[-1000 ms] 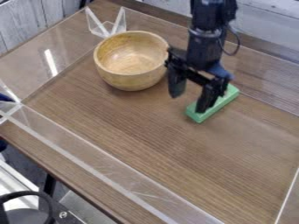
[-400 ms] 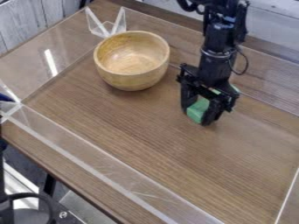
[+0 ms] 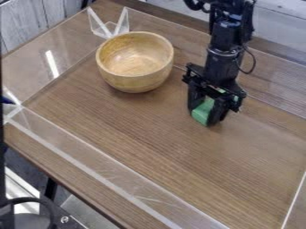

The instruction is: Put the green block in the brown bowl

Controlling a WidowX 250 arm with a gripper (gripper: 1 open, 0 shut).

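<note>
One black robot arm reaches down from the top of the view to one wooden table. At its lower end is one black gripper, and its fingers are drawn together, clamped on the one green block, as far as the partly covered view lets me judge. The block is on the right half of the table as pictured, largely hidden by the dark fingers, with bright green showing between and below them. Whether its underside touches the tabletop, I cannot tell.

One brown bowl, round and light tan, stands upright on the table to the left of the gripper in the picture, near it but apart. The block is outside the bowl. Just behind the bowl, by the far left part of its rim, is one pale, pointed object with two upward tips; what it is, I cannot make out.

In the lower left corner is one black, rounded object, cut off by the picture's edge. One pale, see-through strip runs slantwise along the left side of the table.
</note>
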